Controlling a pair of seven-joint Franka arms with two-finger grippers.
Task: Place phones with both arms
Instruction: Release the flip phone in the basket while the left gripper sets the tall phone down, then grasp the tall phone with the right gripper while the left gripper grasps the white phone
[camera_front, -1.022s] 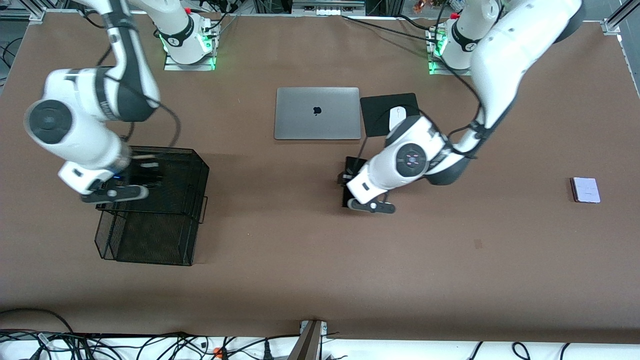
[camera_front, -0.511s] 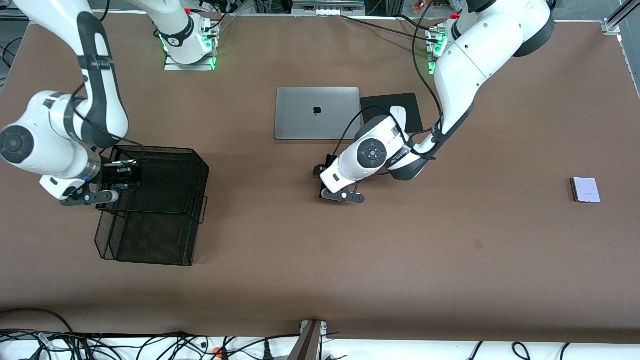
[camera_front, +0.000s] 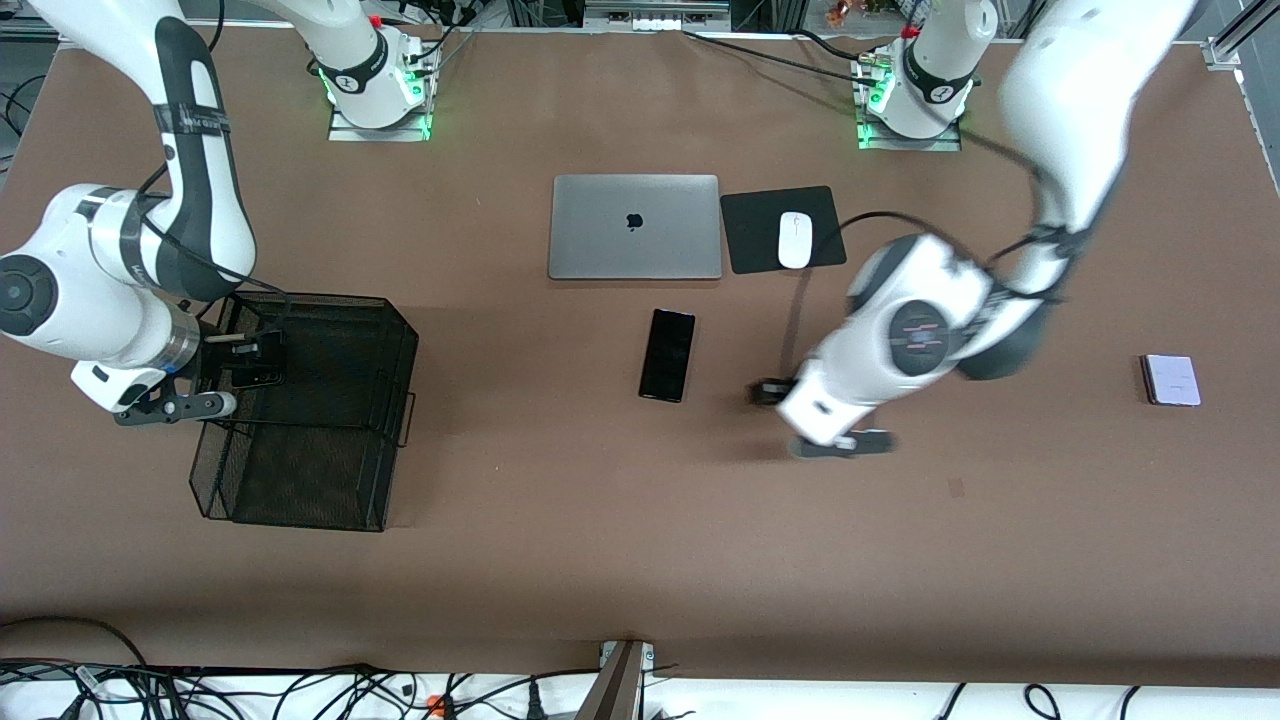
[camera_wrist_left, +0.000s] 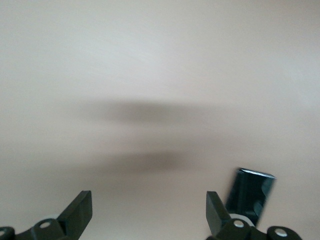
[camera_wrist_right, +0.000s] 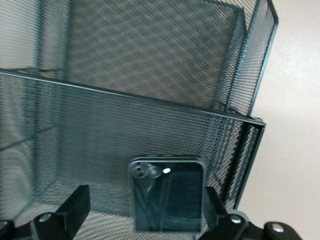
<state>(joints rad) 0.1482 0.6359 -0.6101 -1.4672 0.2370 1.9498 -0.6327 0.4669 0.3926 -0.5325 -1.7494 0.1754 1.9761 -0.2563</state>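
The long slim black phone (camera_front: 667, 355) lies flat mid-table, nearer the front camera than the laptop; its end shows in the left wrist view (camera_wrist_left: 249, 194). My left gripper (camera_front: 772, 392) is open and empty over bare table, beside that phone toward the left arm's end (camera_wrist_left: 148, 220). The pale lavender phone (camera_front: 1172, 380) lies at the left arm's end. My right gripper (camera_front: 245, 360) is open, high at the rim of the black mesh basket (camera_front: 392, 330). The small squarish black phone (camera_wrist_right: 167, 195) with a white dot lies on the basket floor below its fingers (camera_wrist_right: 145, 215).
A silver laptop (camera_front: 635, 226) lies closed at mid-table toward the bases. A white mouse (camera_front: 794, 240) sits on a black pad (camera_front: 755, 215) beside it. The basket's mesh walls (camera_wrist_right: 150, 100) stand below the right gripper.
The left gripper let go of the slim phone, which now lies flat, and swung toward the left arm's end. The right gripper sank lower toward the basket's edge.
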